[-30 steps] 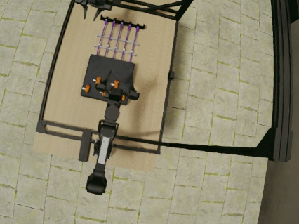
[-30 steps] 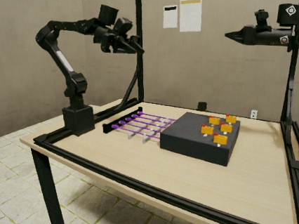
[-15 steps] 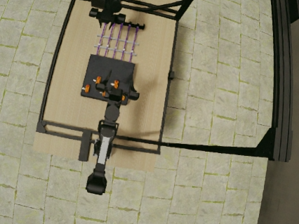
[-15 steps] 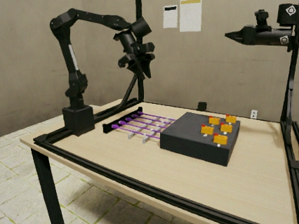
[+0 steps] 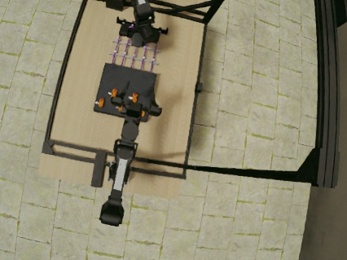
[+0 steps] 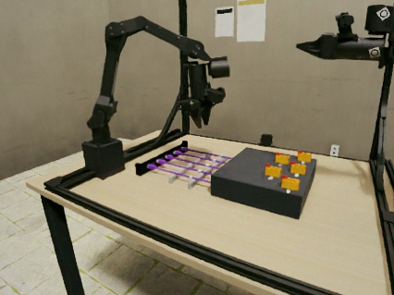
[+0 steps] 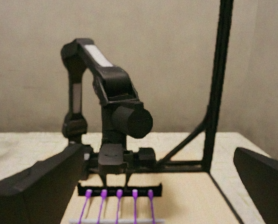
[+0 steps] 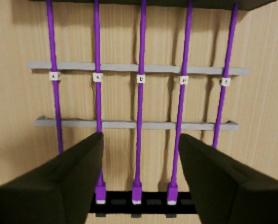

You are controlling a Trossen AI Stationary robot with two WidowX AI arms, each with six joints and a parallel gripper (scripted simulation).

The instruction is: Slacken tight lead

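Observation:
Five purple leads point(image 8: 141, 100) run side by side from a black plug bar point(image 8: 140, 204) across two grey rails point(image 8: 135, 122) into a black box point(image 6: 264, 179); they also show in the top view point(image 5: 134, 55). Small letter tags point(image 8: 140, 78) sit on each lead, too blurred to read. Several orange handles point(image 6: 289, 165) stand on the box top. My right gripper point(image 8: 141, 140) point(image 6: 201, 117) points down, open and empty, hovering well above the middle leads near the plug bar. My left gripper point(image 6: 301, 46) point(image 5: 132, 105) is open and empty, held high over the box.
A black frame point(image 5: 195, 87) edges the table, with a tall post point(image 6: 182, 53) behind the plug bar. The right arm's base point(image 6: 103, 156) stands at the table's end beside the plugs.

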